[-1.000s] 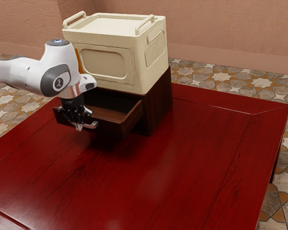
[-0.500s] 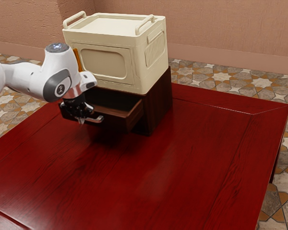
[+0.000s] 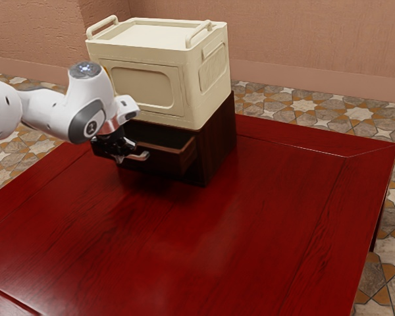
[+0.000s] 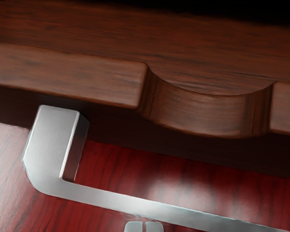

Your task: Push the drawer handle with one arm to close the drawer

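At the front of the dark wooden drawer [image 3: 166,159] is my gripper [image 3: 120,158], pointing down by the silver handle [image 3: 141,157]. The drawer stands partly out of its cabinet [image 3: 216,146]. In the wrist view, the two fingertips of the gripper [image 4: 144,226] are side by side with only a thin slit between them, shut, at the outer side of the handle bar [image 4: 121,200]. The drawer's front panel [image 4: 63,76] has a curved notch in its top edge. Part of the handle is hidden behind the gripper in the exterior view.
A cream storage box [image 3: 145,85] with raised side handles rests on top of the cabinet, close behind my hand. The glossy red table [image 3: 204,243] extends in front of the cabinet and toward the exterior view's right.
The drawer has slid partway into the cabinet, and its handle has shifted with it. My hand has travelled along toward the cabinet, staying at the handle.
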You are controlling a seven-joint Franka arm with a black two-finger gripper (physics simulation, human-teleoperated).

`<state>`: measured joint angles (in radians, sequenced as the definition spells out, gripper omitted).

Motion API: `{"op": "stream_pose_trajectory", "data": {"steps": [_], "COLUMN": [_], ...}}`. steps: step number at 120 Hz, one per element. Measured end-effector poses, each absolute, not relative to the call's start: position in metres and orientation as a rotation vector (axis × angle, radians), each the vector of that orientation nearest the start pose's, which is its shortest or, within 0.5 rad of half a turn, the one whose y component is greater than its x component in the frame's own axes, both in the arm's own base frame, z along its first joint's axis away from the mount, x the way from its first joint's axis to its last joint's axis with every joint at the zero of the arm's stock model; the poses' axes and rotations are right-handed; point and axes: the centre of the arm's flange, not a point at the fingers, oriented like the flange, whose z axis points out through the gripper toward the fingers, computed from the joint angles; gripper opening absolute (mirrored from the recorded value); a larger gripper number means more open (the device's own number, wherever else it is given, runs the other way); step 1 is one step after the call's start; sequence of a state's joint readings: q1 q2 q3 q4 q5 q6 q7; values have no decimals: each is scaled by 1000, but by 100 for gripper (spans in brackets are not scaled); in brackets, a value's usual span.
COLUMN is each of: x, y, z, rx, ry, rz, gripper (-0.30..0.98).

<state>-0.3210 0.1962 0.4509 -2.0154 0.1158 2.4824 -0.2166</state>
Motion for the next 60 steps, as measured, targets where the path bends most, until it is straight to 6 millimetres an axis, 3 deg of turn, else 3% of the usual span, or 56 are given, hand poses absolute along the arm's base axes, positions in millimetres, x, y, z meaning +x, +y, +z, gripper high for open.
{"op": "stream_pose_trajectory", "data": {"steps": [60], "x": [632], "y": [65], "z": [391], "rx": [-2897], "ry": [-341], "rz": [-588], "gripper": [-10]}}
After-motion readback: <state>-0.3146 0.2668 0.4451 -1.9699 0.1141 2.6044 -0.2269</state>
